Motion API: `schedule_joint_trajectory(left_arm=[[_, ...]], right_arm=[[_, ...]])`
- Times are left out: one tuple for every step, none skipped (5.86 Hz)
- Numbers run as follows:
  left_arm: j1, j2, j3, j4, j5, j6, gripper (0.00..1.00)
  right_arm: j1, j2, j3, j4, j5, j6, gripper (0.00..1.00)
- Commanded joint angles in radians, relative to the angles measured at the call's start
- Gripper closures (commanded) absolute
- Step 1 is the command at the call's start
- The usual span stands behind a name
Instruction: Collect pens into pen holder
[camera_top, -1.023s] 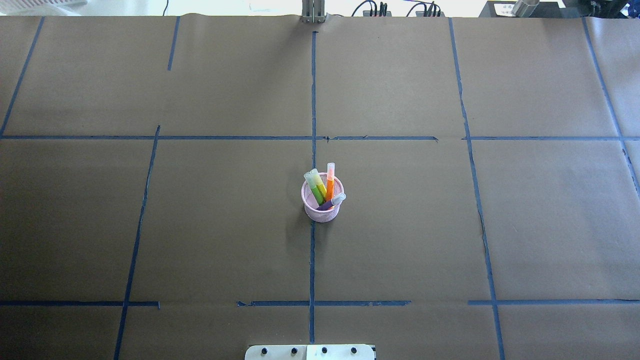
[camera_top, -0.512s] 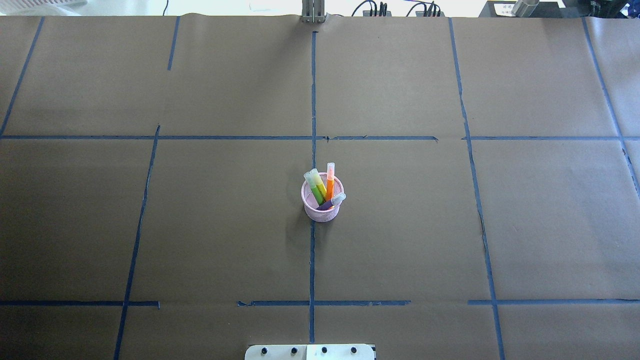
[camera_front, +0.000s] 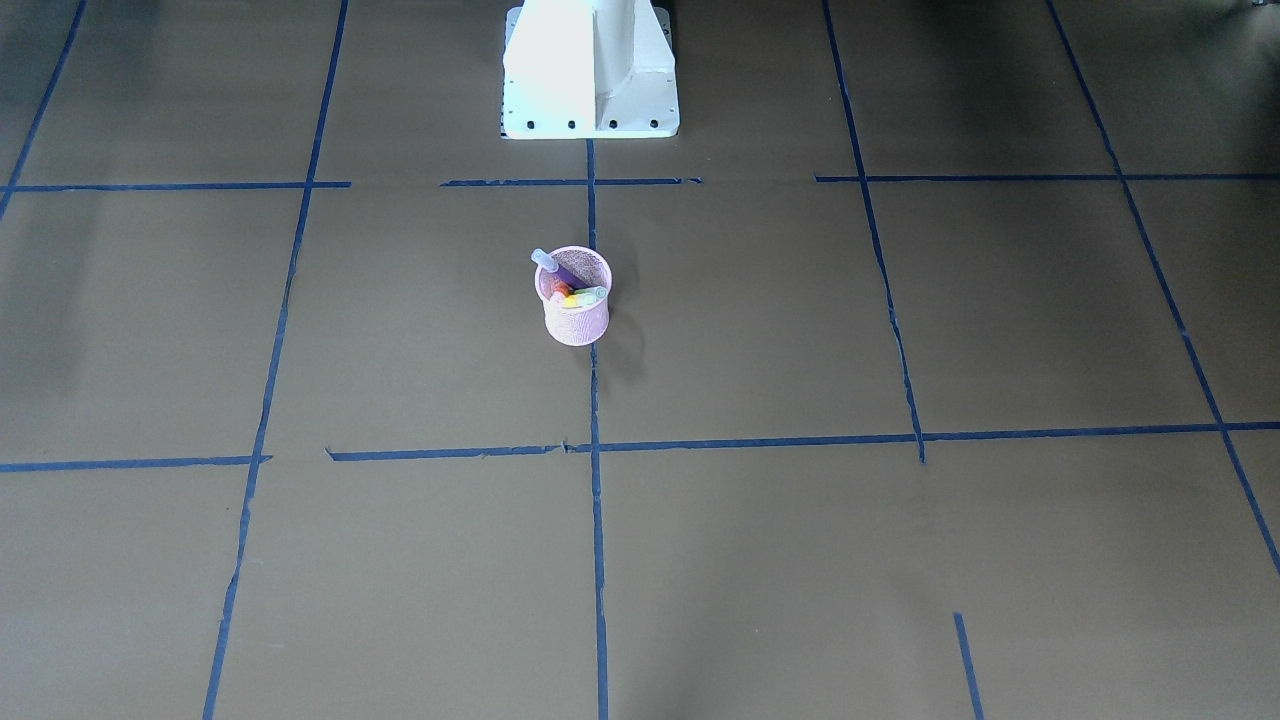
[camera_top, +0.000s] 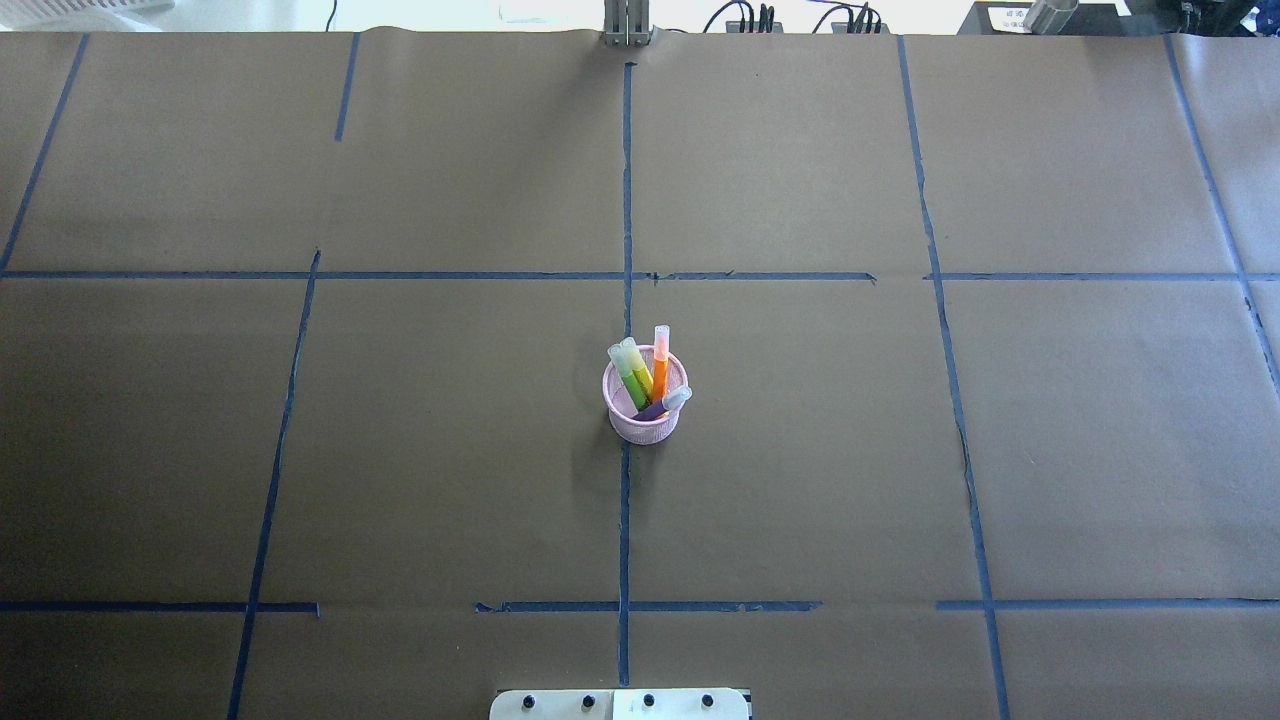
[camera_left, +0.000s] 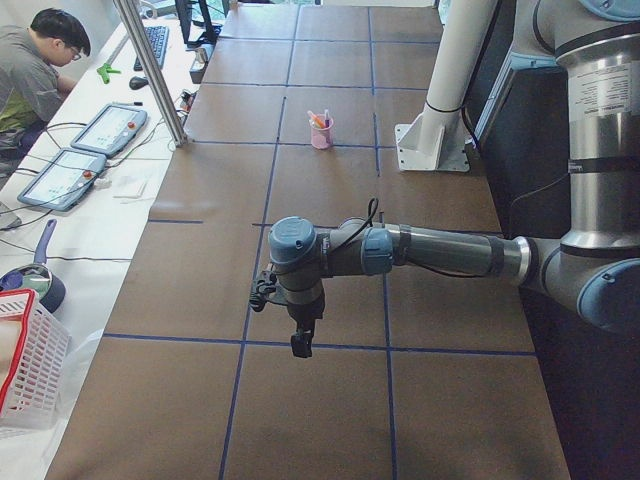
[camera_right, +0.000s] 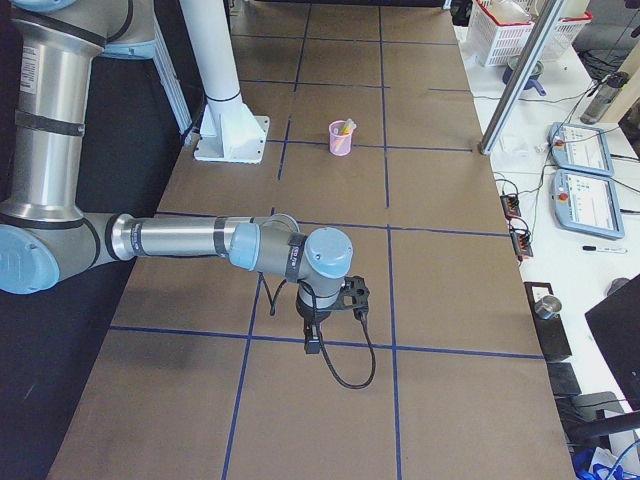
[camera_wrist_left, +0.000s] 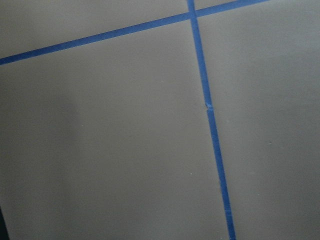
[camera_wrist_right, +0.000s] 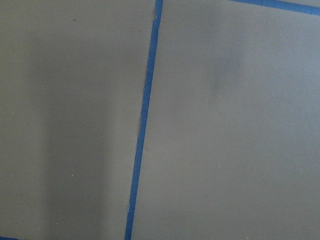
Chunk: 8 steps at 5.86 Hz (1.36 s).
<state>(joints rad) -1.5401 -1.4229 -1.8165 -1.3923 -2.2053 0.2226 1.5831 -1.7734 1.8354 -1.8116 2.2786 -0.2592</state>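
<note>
The pink mesh pen holder (camera_top: 645, 425) stands upright at the table's centre on a blue tape line. Several pens lean inside it: a green one (camera_top: 628, 375), an orange one (camera_top: 660, 358) and a purple one (camera_top: 668, 403), caps sticking above the rim. The pen holder (camera_front: 577, 320) also shows small from the front. My left gripper (camera_left: 300, 345) hangs over bare table far from the holder (camera_left: 321, 135), and so does my right gripper (camera_right: 312, 342). Both show only in the side views, so I cannot tell whether they are open or shut. The wrist views show only brown paper and tape.
The white robot base (camera_front: 590, 70) stands behind the holder. Brown paper with blue tape lines covers the table. A person sits at a side bench (camera_left: 35, 60) with tablets. A white basket (camera_left: 25, 370) and a pan lie beyond the table's left end.
</note>
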Motion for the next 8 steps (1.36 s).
schedule_joint_trajectory(left_arm=[[0.000,0.016,0.012,-0.008,-0.063,0.010,0.00],[0.002,0.028,-0.001,-0.007,-0.138,0.004,0.00],[0.002,0.027,0.008,-0.005,-0.131,0.003,0.00],[0.002,0.027,0.009,-0.005,-0.131,0.003,0.00],[0.002,0.027,0.009,-0.005,-0.131,0.003,0.00],[0.002,0.027,0.009,-0.005,-0.131,0.003,0.00],[0.002,0.027,0.009,-0.005,-0.131,0.003,0.00],[0.002,0.029,0.009,-0.005,-0.131,0.003,0.00]], right_arm=[[0.000,-0.001,-0.001,0.000,0.009,-0.002,0.00],[0.000,0.002,-0.001,0.002,0.007,-0.002,0.00],[-0.002,0.003,-0.001,0.002,0.009,0.000,0.00],[-0.002,0.003,-0.001,0.002,0.009,-0.002,0.00],[-0.002,0.003,0.001,0.002,0.024,-0.002,0.00],[-0.002,0.003,0.001,0.002,0.030,-0.002,0.00],[-0.002,0.003,0.001,0.002,0.030,-0.003,0.00],[-0.002,0.003,0.001,0.002,0.030,-0.003,0.00]])
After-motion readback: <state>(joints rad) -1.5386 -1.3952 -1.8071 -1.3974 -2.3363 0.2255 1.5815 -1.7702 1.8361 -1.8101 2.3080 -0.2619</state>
